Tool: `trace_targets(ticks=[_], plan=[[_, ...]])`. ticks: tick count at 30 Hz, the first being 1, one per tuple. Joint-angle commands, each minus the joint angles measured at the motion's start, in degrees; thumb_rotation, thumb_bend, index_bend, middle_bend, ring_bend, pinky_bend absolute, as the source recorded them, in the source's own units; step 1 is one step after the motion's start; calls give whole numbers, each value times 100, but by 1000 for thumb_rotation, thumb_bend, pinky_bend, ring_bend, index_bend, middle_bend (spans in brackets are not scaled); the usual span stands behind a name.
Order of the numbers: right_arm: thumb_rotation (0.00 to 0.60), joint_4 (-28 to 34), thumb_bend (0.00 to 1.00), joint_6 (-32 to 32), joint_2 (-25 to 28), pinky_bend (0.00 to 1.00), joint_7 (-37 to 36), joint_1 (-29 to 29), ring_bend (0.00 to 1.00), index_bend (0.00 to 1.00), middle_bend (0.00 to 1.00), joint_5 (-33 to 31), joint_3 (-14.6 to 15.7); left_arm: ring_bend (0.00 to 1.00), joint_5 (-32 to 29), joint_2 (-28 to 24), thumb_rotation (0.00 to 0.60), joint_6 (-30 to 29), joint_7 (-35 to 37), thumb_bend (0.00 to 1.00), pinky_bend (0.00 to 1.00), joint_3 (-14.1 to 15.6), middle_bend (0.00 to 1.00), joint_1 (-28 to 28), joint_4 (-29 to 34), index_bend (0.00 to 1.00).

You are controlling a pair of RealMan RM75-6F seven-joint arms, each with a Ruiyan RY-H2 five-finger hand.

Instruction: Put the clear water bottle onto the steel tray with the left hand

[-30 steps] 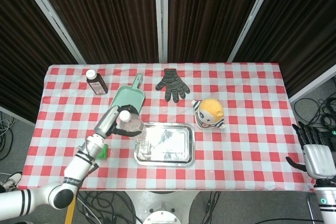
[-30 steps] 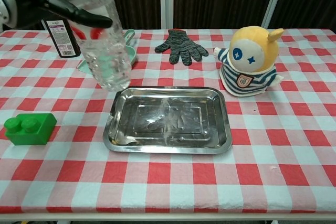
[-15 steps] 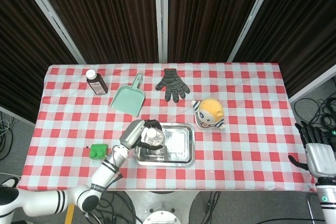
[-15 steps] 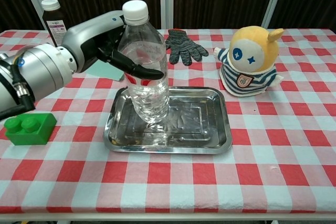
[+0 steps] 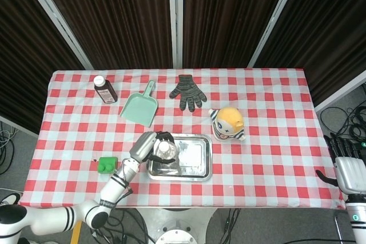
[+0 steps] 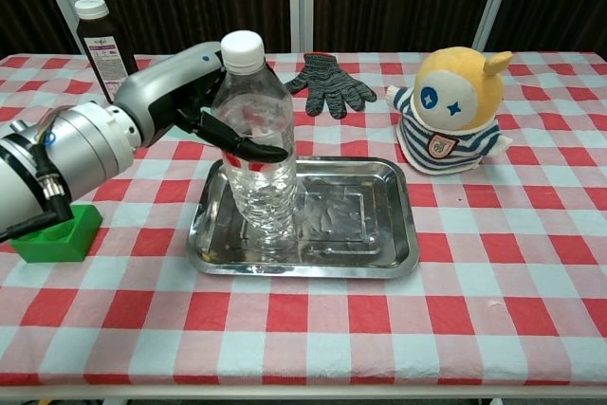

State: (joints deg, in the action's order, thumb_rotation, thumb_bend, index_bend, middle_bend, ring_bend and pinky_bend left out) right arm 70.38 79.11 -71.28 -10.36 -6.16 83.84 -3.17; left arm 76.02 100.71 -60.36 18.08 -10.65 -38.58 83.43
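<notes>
Head view: the clear plastic water bottle with a white cap point(image 5: 164, 150) stands upright on the left part of the rectangular steel tray point(image 5: 194, 158). The left robot hand point(image 5: 147, 145) is clamped around the bottle from the left. The right robot hand point(image 5: 346, 164) sits at the far right edge, off the checked surface point(image 5: 274, 130), fingers apart and holding nothing.

Chest view: the bottle point(image 6: 254, 154) is transparent, ribbed toward its base, and appears to contain clear water; its base rests inside the tray point(image 6: 360, 225), near the left wall. The left robot hand point(image 6: 194, 106) wraps the bottle's upper body, dark fingers point(image 6: 248, 147) across the front. The tray holds only the bottle. A green toy block point(image 6: 52, 234) lies left of the tray, partly behind the forearm.
</notes>
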Motion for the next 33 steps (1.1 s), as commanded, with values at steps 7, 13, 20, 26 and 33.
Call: trace_targets(ticks=[7, 13, 20, 26, 33], plan=[[600, 47, 121, -40, -9, 0, 49, -44, 0, 0, 0, -27, -41, 368, 169, -80, 600, 34, 343, 60, 415, 19, 493, 31, -58, 356], [600, 127, 121, -66, 27, 0, 63, -53, 0, 0, 0, -58, -59, 287, 237, -122, 600, -109, 458, 0, 343, -69, 416, 66, 15, 271], [600, 177, 121, -78, 49, 0, 71, -60, 0, 0, 0, -66, -64, 287, 270, -514, 600, -323, 318, 0, 332, -404, 410, 52, 638, 263], [600, 204, 122, -17, 71, 0, 62, -44, 0, 0, 0, -32, -60, 275, -208, -1429, 600, -291, -67, 0, 305, -968, 402, 72, 1815, 257], [600, 247, 121, 41, 86, 0, 62, -30, 0, 0, 0, 25, -39, 275, -1083, -2499, 600, -484, -722, 0, 303, -1669, 402, 195, 2652, 257]])
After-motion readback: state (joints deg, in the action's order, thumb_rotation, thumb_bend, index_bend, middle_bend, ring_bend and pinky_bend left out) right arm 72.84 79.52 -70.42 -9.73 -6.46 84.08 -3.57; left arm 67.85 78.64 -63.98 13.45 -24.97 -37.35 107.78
